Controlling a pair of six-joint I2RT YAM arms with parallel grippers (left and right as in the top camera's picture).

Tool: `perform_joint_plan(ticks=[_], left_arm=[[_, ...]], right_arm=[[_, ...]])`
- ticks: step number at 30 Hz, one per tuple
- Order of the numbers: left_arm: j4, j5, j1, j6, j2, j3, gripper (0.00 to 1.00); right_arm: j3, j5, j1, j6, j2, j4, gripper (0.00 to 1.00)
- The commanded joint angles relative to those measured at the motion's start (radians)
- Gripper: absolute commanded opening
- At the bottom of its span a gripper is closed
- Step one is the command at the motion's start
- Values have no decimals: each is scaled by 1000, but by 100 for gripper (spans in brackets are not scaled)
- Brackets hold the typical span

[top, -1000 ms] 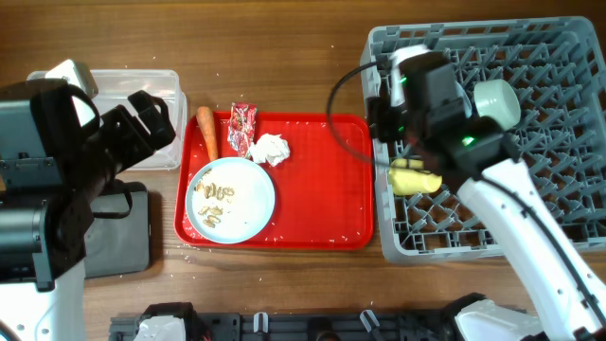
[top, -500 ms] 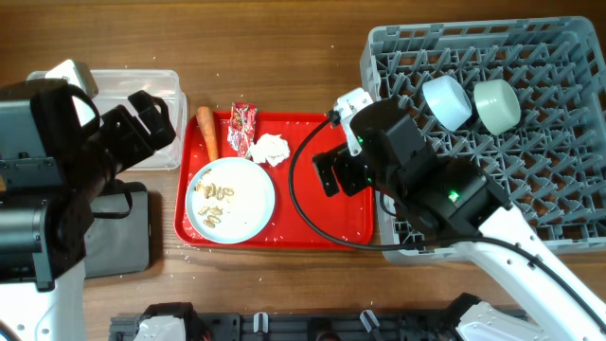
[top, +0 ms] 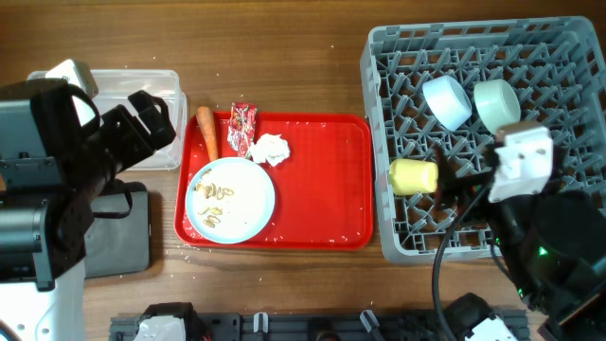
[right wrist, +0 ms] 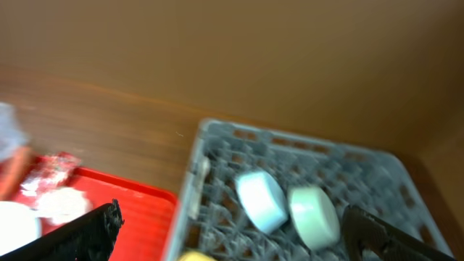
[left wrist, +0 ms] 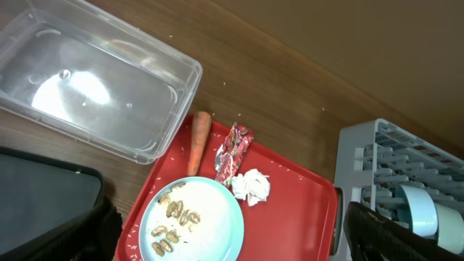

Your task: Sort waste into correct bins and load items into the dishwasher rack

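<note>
Currently, by overhead clock:
- left gripper: fingers wide apart, empty.
- right gripper: fingers apart, empty.
- black tray: table 8 o'clock.
- plate with scraps: red tray 8 o'clock.
- yellow cup: on side, rack 8 o'clock.
- tissue, wrapper, carrot: red tray 10 to 11 o'clock.
- blue bowl, green bowl: side by side, rack 12 o'clock.
- clear tub: table 10 o'clock.

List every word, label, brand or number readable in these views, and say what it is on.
No text is readable in any view.
Red snack wrapper: printed markings, too small and blurred to read.
Clear tub, grey rack, yellow cup, plate: no labels visible.
</note>
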Motion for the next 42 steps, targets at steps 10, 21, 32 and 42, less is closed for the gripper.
perform_joint_plan(ticks=[10,21,32,42], left_arm=[[3,0,8,1,3,1,100],[3,0,8,1,3,1,100],[3,0,8,1,3,1,100],[4,88,8,-14,3,1,100]], right_arm=[[-739,-333,-273,-82,-382,536,100],[-1195,-363,-286,-80,-707,914,100],[-1194,-363,-286,-80,-696,864,100],[-1194,-363,-286,-79,-696,864,100]])
